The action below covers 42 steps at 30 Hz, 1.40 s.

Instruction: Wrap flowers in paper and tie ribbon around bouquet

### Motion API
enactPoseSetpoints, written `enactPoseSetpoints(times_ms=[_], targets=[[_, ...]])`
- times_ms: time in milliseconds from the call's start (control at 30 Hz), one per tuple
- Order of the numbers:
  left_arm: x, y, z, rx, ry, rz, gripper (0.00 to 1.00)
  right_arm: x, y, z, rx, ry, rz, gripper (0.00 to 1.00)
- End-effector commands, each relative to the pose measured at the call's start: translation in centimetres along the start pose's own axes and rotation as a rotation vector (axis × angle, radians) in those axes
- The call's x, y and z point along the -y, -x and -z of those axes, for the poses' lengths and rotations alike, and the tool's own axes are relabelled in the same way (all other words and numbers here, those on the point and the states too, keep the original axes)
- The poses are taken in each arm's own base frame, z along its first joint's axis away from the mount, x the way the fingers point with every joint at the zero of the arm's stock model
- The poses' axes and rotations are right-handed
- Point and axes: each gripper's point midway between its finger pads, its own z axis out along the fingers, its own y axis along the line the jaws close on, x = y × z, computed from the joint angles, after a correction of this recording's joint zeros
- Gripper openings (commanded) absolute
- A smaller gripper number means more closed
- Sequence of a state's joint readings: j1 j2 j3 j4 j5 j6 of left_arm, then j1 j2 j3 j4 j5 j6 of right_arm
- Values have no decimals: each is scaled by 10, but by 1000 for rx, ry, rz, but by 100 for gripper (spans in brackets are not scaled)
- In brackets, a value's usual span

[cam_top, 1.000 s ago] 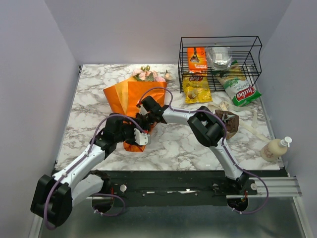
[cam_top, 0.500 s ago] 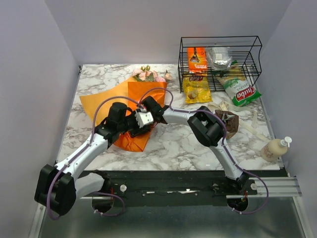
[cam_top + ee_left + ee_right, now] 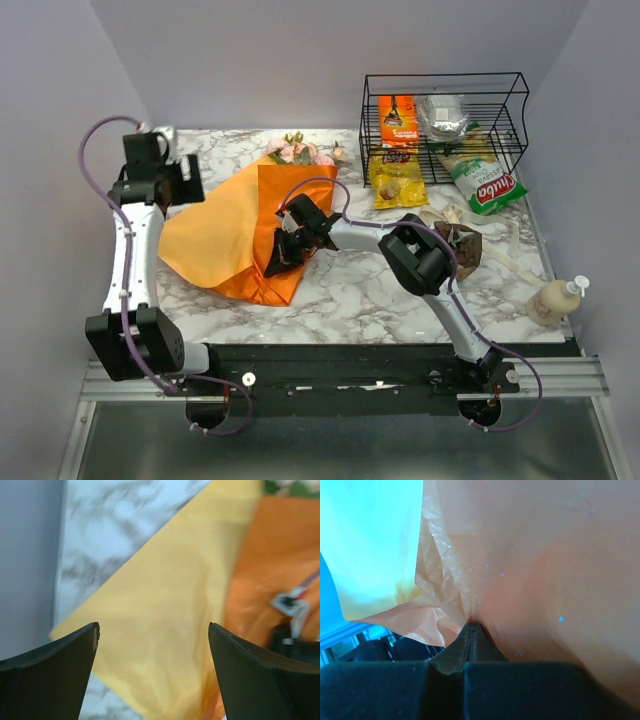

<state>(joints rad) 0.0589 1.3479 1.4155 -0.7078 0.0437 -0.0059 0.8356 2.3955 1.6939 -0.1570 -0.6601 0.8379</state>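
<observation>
left gripper (image 3: 178, 180) open and pulled away, right gripper (image 3: 280, 252) still clamped on the orange paper (image 3: 215, 240)
top view: the left arm has swung from beside the right gripper out to the far-left corner of the surface (image 3: 340, 290). the flap it let go has fallen open to the left, so the wrap looks only half made. the roses (image 3: 300, 152) poke out at the far end. left wrist view: wide-apart jaws hang above the flap's pale underside, touching nothing, which the top view cannot confirm. right wrist view: jaws shut on a crinkled fold of paper, a pinch hidden from above.
</observation>
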Motion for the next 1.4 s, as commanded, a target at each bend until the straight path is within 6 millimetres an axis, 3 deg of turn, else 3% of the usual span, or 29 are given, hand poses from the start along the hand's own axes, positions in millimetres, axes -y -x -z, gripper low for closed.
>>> enactPoseSetpoints(times_ms=[0, 33, 200, 267, 333, 400, 433, 467, 533, 667, 733, 767, 833, 867, 967, 1133, 1367], targets=[[-73, -132, 5, -417, 204, 366, 99, 58, -18, -9, -28, -160, -73, 1], [-80, -142, 6, -435, 224, 406, 99, 58, -17, -9, -27, -160, -73, 1], [-119, -154, 10, -400, 311, 598, 99, 59, -19, -9, -33, -161, -75, 1], [-123, -162, 6, -403, 317, 632, 99, 59, -19, -8, -33, -161, -74, 1], [-119, -177, 2, -421, 307, 658, 99, 60, -20, -8, -34, -164, -74, 0], [-112, -175, -8, -372, 255, 673, 99, 61, -20, -8, -35, -167, -72, 1], [-98, -185, -15, -383, 187, 703, 99, 62, -21, -8, -35, -170, -75, 0], [-98, -181, -23, -346, 163, 708, 99, 62, -21, -8, -35, -170, -75, 0], [-92, -195, -35, -378, 140, 743, 99, 63, -21, -9, -39, -175, -83, 0], [-101, -202, -57, -382, 140, 725, 99, 62, -19, -9, -36, -180, -80, 0], [-104, -199, -61, -371, 135, 718, 89, 61, -18, -8, -37, -181, -77, 0], [-103, -193, -64, -349, 116, 717, 70, 61, -19, -8, -38, -182, -78, 1], [-100, -178, -64, -306, 75, 719, 49, 62, -18, -9, -37, -183, -77, 0], [-96, -172, -65, -292, 50, 716, 30, 62, -18, -9, -37, -183, -79, 0], [-80, -162, -64, -295, -16, 689, 0, 61, -17, -9, -36, -181, -73, 1], [-53, -143, -56, -265, -99, 560, 0, 62, -16, -11, -38, -181, -67, 1], [25, -98, -32, -166, -324, 329, 0, 62, -15, -13, -40, -178, -67, 0]])
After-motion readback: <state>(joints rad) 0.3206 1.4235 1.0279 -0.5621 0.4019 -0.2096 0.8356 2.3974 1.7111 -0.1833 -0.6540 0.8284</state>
